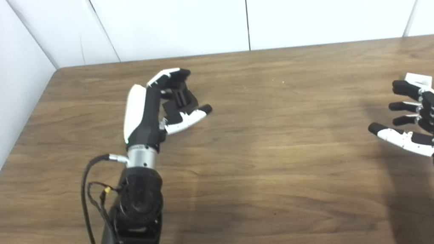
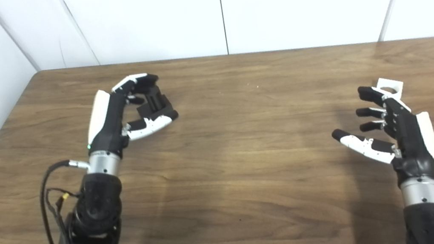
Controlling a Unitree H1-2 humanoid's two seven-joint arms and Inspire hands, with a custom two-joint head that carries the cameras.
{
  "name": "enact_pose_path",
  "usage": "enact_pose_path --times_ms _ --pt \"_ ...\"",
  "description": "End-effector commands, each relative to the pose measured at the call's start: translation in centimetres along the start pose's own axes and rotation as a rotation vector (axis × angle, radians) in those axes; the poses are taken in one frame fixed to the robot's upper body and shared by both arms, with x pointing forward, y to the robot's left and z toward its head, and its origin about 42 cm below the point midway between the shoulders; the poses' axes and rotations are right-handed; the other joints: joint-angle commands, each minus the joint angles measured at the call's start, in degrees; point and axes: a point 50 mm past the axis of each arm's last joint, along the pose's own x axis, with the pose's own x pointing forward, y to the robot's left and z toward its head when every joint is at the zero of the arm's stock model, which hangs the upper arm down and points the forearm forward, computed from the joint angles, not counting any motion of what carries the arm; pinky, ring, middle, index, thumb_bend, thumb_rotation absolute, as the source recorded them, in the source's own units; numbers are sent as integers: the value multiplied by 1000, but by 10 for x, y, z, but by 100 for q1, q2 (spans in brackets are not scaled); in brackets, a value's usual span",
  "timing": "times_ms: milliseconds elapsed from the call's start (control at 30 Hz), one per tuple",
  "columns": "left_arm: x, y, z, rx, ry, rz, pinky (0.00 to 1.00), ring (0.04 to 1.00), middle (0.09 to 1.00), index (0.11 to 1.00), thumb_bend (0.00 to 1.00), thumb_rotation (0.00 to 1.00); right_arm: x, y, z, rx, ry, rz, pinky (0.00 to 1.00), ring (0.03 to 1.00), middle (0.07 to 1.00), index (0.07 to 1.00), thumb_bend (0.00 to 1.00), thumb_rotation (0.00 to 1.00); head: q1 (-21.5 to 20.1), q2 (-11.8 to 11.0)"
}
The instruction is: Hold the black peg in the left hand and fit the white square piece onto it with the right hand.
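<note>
The black peg (image 1: 182,99) is at the table's back left, enclosed by my left hand (image 1: 154,107). The fingers curl over its top and the thumb (image 1: 188,118) lies along its near side, but the hand is not shut on it. The peg's top is hidden by the hand. The white square piece (image 2: 391,86), with a round hole in it, lies on the table at the right. My right hand (image 2: 394,130) is just in front of it, open, fingers spread with their tips pointing left and nothing held.
The brown wooden table (image 1: 273,152) runs up to white wall panels (image 1: 183,10) at the back and left. A black cable (image 1: 89,201) loops off my left forearm near the table's front edge.
</note>
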Motion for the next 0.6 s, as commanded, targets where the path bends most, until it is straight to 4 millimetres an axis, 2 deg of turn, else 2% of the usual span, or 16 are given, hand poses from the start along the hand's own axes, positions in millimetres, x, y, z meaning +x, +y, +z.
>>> enact_pose_path --times_ms 0,167,467,500,567 --pt "18 16 11 72 -50 52 641 772 785 708 738 176 7 -4 18 1 -79 -17 549 687 790 764 621 0 1 5" --pt "33 24 9 140 -49 89 667 821 833 694 754 156 6 -4 18 8 -74 -17 553 700 800 765 615 0 -15 -5" --pt "51 32 7 254 -38 93 704 890 890 702 749 228 5 -6 19 8 -78 -23 540 685 791 764 621 0 -38 3" --pt "53 33 6 268 -33 88 718 900 896 702 753 237 4 -6 20 5 -78 -25 538 685 791 764 620 0 -34 0" --pt "57 34 3 304 -19 80 819 947 927 710 771 273 4 -6 19 3 -80 -26 536 689 792 763 613 0 -27 -6"
